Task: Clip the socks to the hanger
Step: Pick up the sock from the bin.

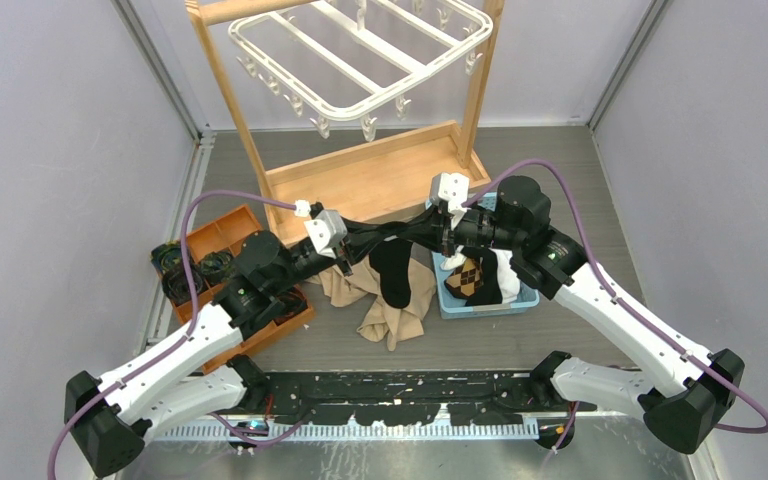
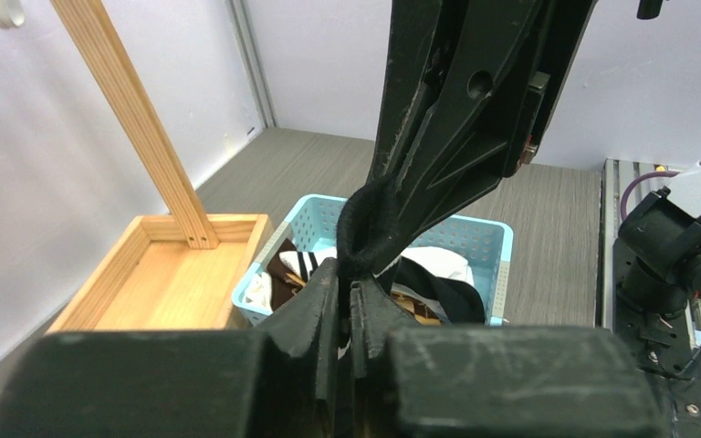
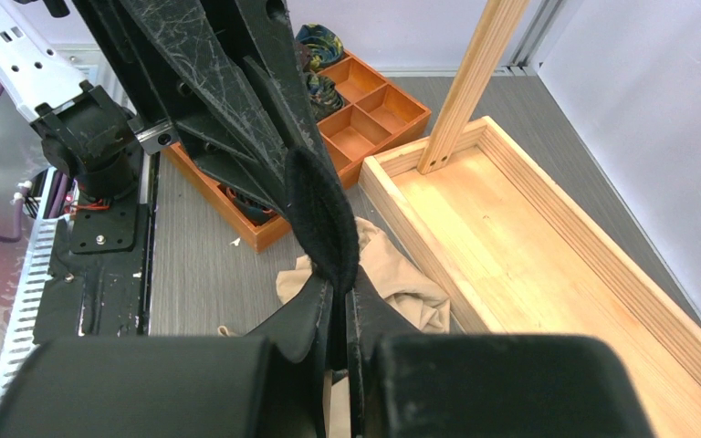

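Aloft, sock (image 1: 396,275) pinched — left hand (image 2: 347,288), right hand (image 3: 340,294)

left tool (image 2: 347,294) pinching black sock (image 2: 365,224), apparently

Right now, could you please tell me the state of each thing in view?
left gripper: shut on sock
right gripper: shut on sock
sock: held by both grippers, lower part hanging, unclipped
hanger: on stand, visible clips empty
basket: holds other socks
cloth: crumpled
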`<state>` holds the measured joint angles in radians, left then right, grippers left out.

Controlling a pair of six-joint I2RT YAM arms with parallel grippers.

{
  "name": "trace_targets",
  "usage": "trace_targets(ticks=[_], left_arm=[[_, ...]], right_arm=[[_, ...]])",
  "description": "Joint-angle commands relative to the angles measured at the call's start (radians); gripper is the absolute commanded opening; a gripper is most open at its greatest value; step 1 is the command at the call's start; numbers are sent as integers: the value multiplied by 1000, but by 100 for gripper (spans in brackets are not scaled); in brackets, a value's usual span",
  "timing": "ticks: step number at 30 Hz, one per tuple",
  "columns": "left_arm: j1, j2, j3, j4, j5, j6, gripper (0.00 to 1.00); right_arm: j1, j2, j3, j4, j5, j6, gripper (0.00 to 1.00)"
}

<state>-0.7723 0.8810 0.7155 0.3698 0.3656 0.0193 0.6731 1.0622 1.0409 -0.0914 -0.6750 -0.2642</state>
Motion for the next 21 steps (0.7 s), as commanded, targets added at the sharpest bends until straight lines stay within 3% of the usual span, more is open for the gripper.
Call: trace_targets(ticks=[1,5,10,13,15,17,18,21], left_arm=[[-2,-4,26,99,31,-15,0],[-2,-11,21,97,35,-15,1],[-2,-12,19,92,55,-15,14],[-2,-10,19,93,60,-15,15],[-2,-8,19,98,61,-14,15],[-2,-7,19,101,65,-15,2],[-2,-5,19,100,68,-15,1],[-2,-8,14,98,62,-15,0]], right_arm=[[5,-7,47,32,-7,-11,5],[6,-7,47,34,-3,-9,6],[6,-5,47,41,-3,-7,6],[5,-5,48,42,-4,-7,7],[6,-4,49,41,-4,-7,7],[6,-4,50,39,-4,-6,7],[5,-4,50,38,-3,-6,8],[4,-4,51,43,2,1,23]])
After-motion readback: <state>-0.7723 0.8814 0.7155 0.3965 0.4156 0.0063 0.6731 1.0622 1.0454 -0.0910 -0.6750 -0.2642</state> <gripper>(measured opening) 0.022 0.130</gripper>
